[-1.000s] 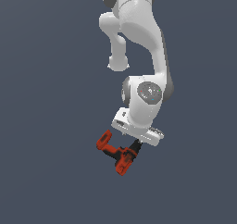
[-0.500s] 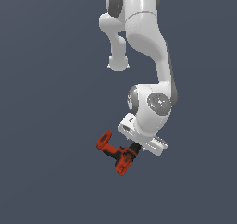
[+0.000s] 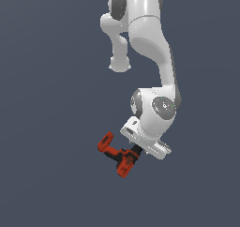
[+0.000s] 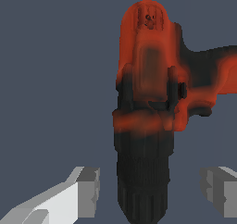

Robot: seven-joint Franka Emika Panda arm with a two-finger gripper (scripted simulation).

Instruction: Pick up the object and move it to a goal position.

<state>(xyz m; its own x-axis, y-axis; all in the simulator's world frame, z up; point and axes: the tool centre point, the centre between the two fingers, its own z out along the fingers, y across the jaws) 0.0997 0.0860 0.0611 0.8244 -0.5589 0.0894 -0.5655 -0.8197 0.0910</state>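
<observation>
End effector (image 4: 150,190) spread wide, fingers either side of the drill's (image 4: 150,102) black chuck, not touching. Drill lies on the bench at the arm's 7 o'clock in the exterior view. I'd centre, descend slightly, then close squarely.
</observation>
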